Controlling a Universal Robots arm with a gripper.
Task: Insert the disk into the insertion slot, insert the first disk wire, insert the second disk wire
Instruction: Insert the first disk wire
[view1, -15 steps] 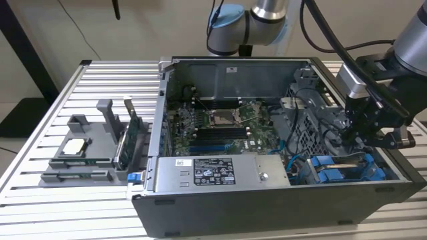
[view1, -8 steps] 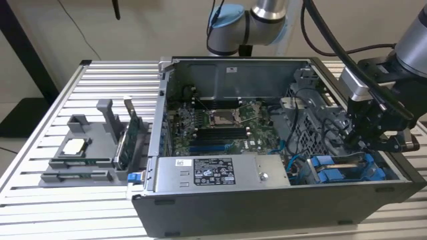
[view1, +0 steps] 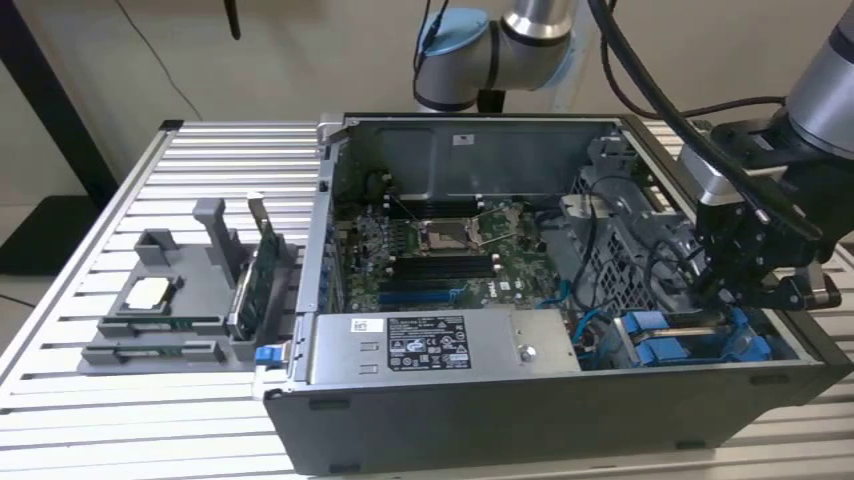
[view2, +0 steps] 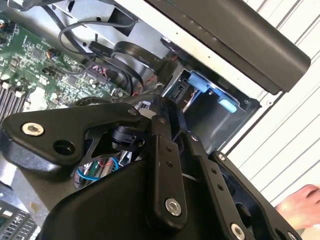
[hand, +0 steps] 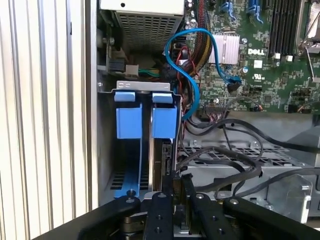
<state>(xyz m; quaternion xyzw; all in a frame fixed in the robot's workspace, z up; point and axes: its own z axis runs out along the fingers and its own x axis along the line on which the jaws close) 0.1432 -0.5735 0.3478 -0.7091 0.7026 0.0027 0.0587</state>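
Open computer case (view1: 534, 425) on slatted metal counter (view1: 200, 160); fingers down in the drive bay.

Exterior view: pale wall behind the counter. A grey parts holder (view1: 147, 350) sits at the exterior view's left of the case, and a silver power-supply box (view1: 441, 345) lies along the near wall. The gripper (view1: 731, 300) is lowered into the bay at the exterior view's right. Second wrist view: the fingers (view2: 162, 150) reach towards the disk (view2: 200, 82) in its blue carrier. A person's hand (view2: 300, 205) rests on the counter slats outside the case. First wrist view: the disk stands on edge in its slot, carrier end beside a blue cable (hand: 192, 85). The fingers are drawn narrow and pinch the end of a black cable beside the disk.
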